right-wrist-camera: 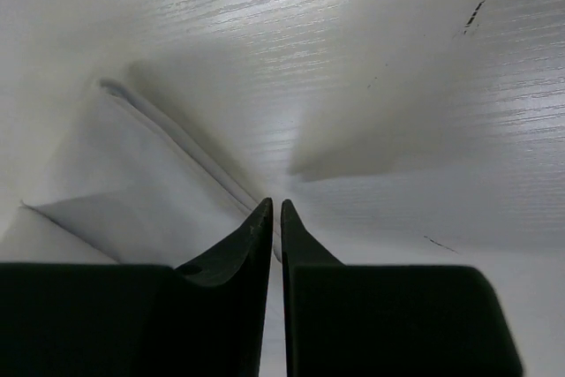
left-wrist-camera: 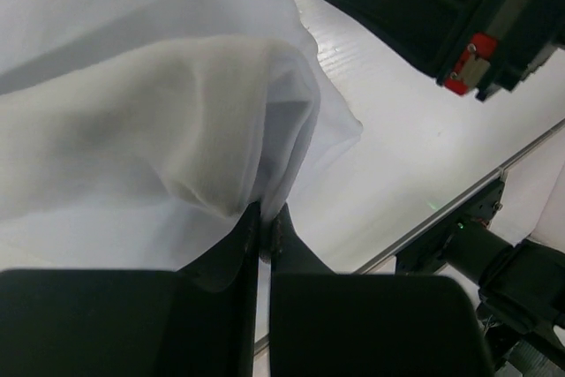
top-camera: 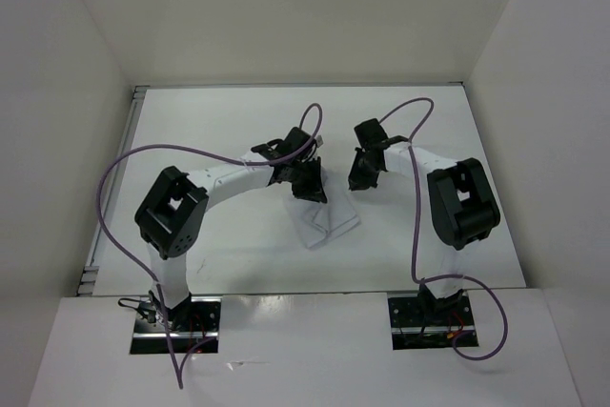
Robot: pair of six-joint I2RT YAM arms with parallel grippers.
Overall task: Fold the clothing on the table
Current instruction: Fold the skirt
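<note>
Where the clothing [left-wrist-camera: 159, 112] rises into a soft bunch, the left gripper [left-wrist-camera: 265, 218] has it. Its two black fingers are pressed together on a gathered fold, and the rest hangs away from the tips in loose, rounded drapes. The fabric is thin, plain white and faintly see-through, shaded grey in its hollows.

From above it is a small pale patch in the middle of the table [top-camera: 229, 121]. It lies just nearer the arm bases than the left gripper's tips, with a flat, creased part spread on the surface.

In the right wrist view that flat part lies left of the right gripper [right-wrist-camera: 274, 209], and one crisp folded edge runs in toward the tips. Those fingers stand almost together, with only a thin slit between them. Whether they touch or nip the cloth cannot be told. From above, this gripper sits just beside the cloth, on its far right.
</note>
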